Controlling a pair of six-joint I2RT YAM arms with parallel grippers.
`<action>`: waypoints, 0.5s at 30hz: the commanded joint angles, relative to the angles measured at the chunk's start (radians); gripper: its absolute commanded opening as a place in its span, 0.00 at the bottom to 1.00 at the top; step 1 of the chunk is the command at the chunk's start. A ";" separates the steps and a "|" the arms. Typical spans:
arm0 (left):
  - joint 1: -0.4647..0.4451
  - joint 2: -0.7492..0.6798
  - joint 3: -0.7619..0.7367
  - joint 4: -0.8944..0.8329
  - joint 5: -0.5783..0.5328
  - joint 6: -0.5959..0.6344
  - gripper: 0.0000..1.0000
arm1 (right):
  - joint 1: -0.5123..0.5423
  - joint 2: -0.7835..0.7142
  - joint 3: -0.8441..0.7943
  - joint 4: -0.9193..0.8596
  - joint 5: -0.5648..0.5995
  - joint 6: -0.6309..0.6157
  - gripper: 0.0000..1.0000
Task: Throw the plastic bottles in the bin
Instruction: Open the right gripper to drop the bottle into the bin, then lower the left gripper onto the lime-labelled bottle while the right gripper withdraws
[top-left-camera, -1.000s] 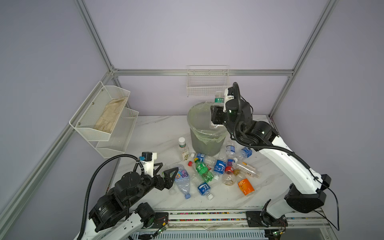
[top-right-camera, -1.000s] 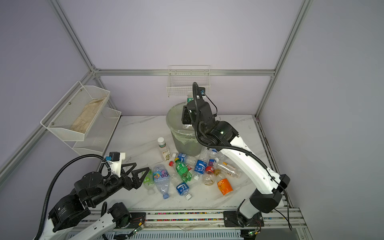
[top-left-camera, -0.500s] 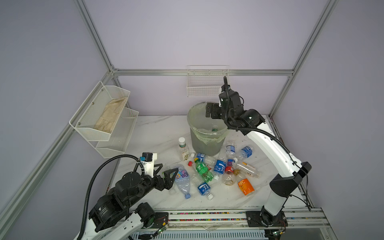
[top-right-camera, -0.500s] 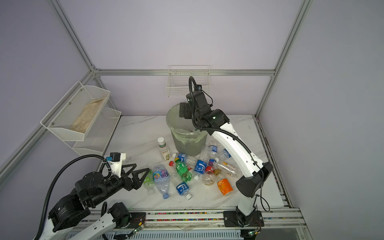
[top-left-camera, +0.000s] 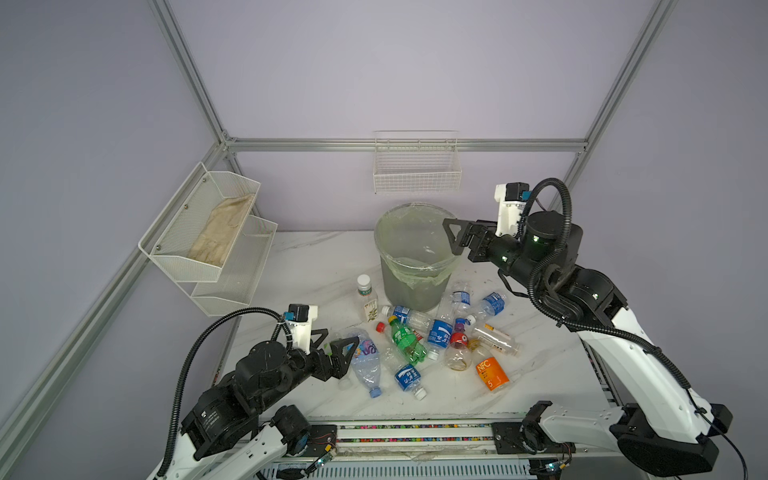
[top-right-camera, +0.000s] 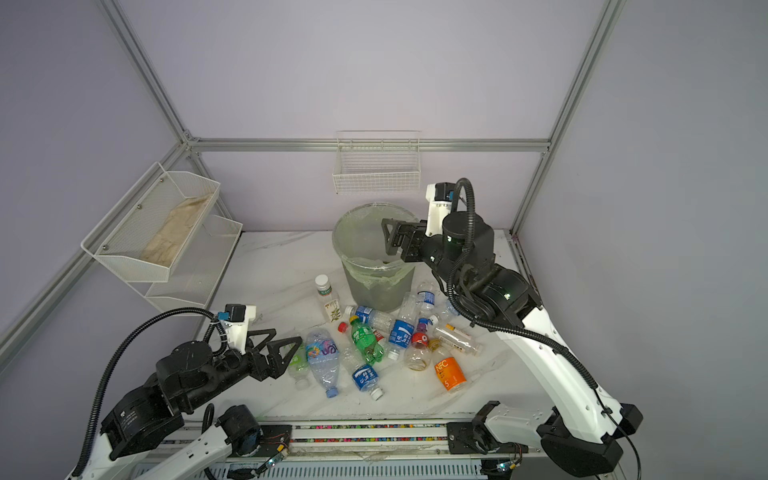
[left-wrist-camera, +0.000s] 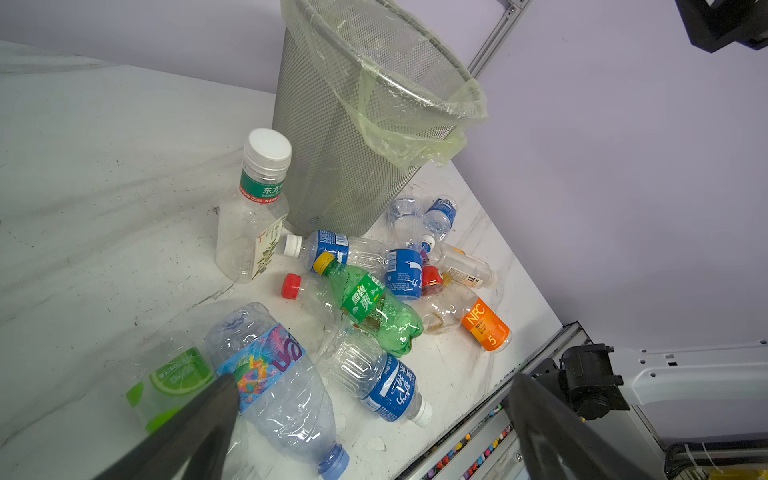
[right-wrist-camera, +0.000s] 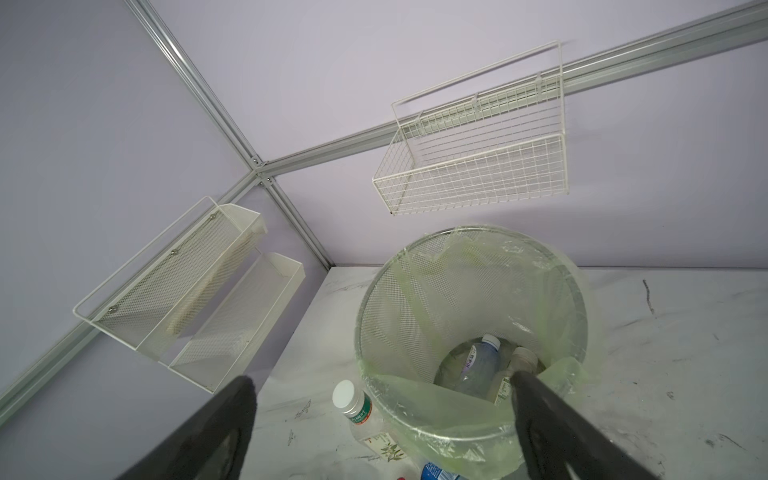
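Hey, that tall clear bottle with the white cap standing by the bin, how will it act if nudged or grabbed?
The white-capped bottle stands upright and looks empty, so it is probably light and apt to tip if nudged. Its clear walls look thin; a firm squeeze may dent them.

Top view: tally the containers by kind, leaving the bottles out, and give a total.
Bin: 1
Wire wall basket: 1
Mesh rack trays: 2
Total: 4
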 joint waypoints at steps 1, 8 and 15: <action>0.001 0.017 -0.039 0.009 0.028 -0.033 1.00 | -0.001 -0.076 -0.073 0.134 -0.059 0.044 0.97; 0.001 0.059 -0.086 -0.012 0.000 -0.080 1.00 | -0.001 -0.120 -0.163 0.106 -0.097 0.074 0.97; 0.001 0.057 -0.145 -0.053 -0.118 -0.148 1.00 | -0.001 -0.162 -0.248 0.093 -0.060 0.113 0.97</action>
